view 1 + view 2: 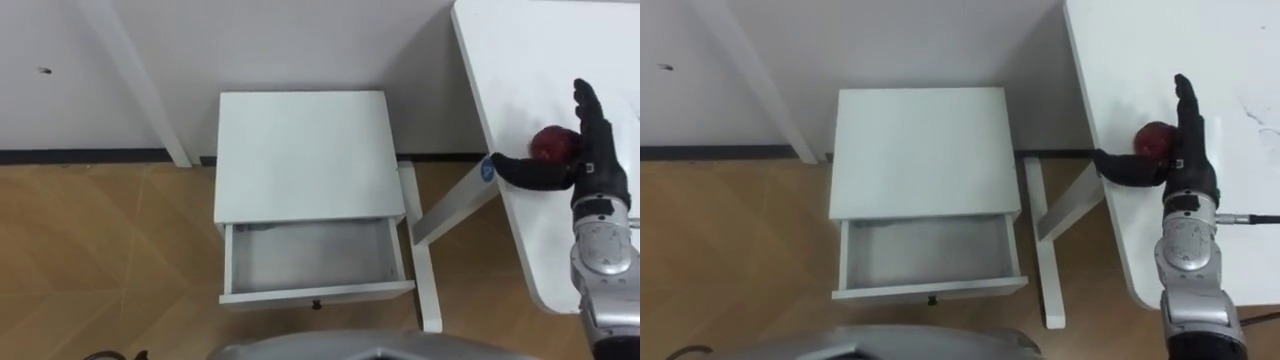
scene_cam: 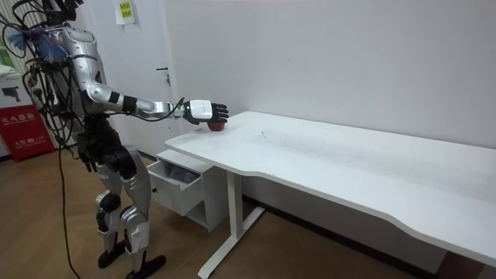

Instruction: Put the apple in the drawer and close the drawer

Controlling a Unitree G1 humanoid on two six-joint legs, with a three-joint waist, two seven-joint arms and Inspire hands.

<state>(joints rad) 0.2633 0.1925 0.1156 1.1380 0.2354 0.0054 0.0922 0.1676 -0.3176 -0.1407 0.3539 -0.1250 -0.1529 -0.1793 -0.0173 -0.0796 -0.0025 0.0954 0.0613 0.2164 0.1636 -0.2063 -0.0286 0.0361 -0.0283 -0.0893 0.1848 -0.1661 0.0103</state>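
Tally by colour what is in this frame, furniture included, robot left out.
White: 2, the small white cabinet with its drawer open, and the white desk.
Red: 1, the round red apple on the desk, at the right hand.
Total: 3

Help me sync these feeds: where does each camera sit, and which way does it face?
Left eye view: on the robot's head, facing down at the cabinet, its open drawer and the table; the right hand shows, open, by the apple.
Right eye view: same head, a little to the side, same scene and hand.
Room view: stands off in the room, facing along the table; the whole robot shows, standing at the cabinet.
Shared: all three show drawer, apple and right hand.
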